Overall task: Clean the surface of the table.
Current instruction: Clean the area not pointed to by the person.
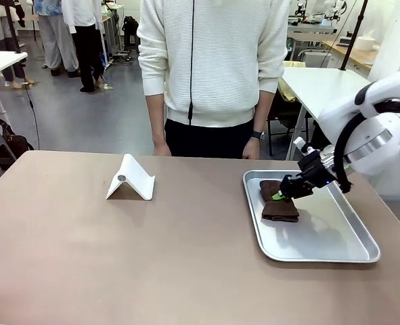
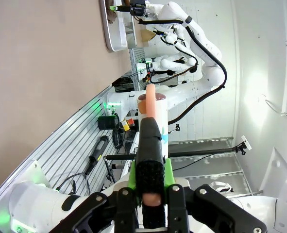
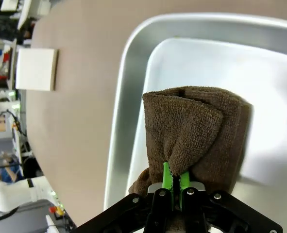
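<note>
The brown cloth is pinched between the closed fingers of the right gripper, one fold bunched up and the rest lying in the metal tray beneath. The table to be wiped is spread out to this pincer's left — past the tray's rim, toward the white stand — with its long axis running crosswise. The left gripper, apparently closed on a pink stick, is placed well apart from the cloth.
</note>
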You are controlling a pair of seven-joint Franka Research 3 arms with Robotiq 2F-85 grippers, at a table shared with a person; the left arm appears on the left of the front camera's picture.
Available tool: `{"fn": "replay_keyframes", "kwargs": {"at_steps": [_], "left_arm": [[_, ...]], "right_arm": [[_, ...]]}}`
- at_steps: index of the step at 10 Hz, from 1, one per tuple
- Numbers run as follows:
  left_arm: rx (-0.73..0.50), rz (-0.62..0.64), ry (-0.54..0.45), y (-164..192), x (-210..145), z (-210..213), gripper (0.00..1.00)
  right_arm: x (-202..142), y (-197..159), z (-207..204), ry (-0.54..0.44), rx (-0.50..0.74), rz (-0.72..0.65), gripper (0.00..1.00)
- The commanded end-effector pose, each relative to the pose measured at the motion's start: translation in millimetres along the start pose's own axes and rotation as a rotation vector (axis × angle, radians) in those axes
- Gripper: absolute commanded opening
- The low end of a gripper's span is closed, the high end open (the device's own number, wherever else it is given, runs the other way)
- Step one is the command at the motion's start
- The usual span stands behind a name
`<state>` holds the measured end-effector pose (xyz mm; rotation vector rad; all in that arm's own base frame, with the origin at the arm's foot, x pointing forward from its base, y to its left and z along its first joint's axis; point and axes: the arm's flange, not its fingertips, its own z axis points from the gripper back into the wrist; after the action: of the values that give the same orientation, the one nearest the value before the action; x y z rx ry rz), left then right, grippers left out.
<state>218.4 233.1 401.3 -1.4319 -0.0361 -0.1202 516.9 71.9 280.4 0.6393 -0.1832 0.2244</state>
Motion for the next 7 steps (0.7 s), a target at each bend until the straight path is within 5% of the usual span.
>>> {"fn": "replay_keyframes", "kwargs": {"at_steps": [1,7], "left_arm": [[-0.001,0.010,-0.009,-4.0,-1.4,-3.6,0.22],[-0.001,0.010,-0.009,-4.0,-1.4,-3.6,0.22]], "right_arm": [[-16.3,8.6,-49.1,0.146,-0.038,0.043,0.00],[-21.8,-10.6,-32.6,0.146,-0.095,-0.008,0.00]]}}
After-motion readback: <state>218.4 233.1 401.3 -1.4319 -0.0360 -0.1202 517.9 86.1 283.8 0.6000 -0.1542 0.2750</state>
